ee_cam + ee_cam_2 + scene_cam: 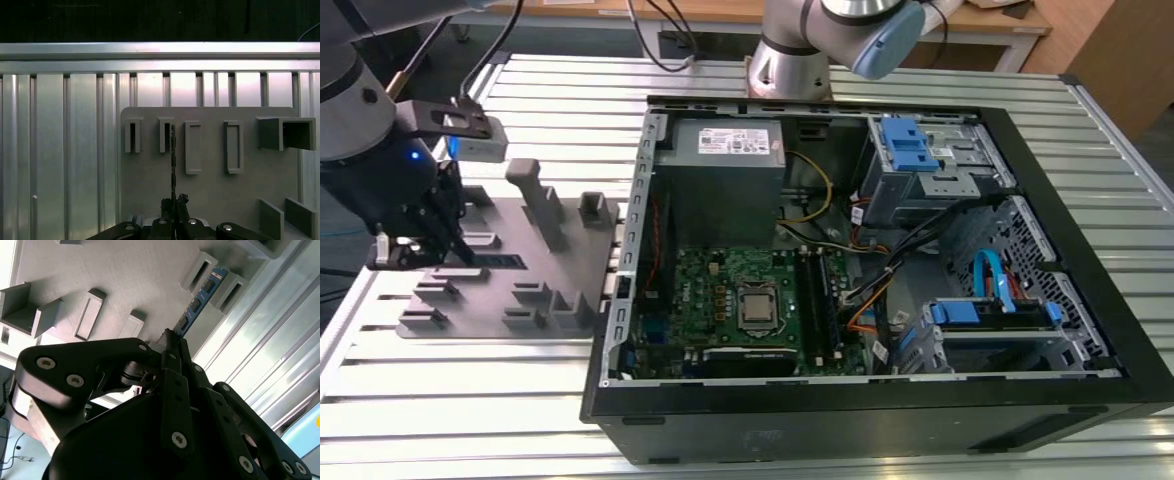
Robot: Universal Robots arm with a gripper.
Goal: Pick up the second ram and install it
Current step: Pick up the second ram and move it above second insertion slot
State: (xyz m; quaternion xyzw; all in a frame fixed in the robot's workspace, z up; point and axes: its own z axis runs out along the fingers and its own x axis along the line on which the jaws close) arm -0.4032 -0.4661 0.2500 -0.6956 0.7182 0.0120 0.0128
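Observation:
The second ram [200, 297] is a thin dark stick with a blue board edge. It stands on edge over the grey fixture block [520, 290] at the exterior view's left, its far end between two raised slot holders. In the first wrist view the ram [173, 160] appears edge-on as a thin dark line. My gripper [172, 335] is shut on the stick's near end, with one finger pressed against each face. In the exterior view the gripper [454, 255] hangs low over the block, and the ram [503, 261] pokes out beside it. The gripper [174, 201] also shows in the first wrist view.
An open computer case [1067, 230] lies at the exterior view's right, with motherboard [720, 300], processor socket [757, 308], power supply [720, 145], cables and blue drive brackets. Tall posts [527, 185] rise from the fixture block. The ribbed metal table [454, 400] runs under everything.

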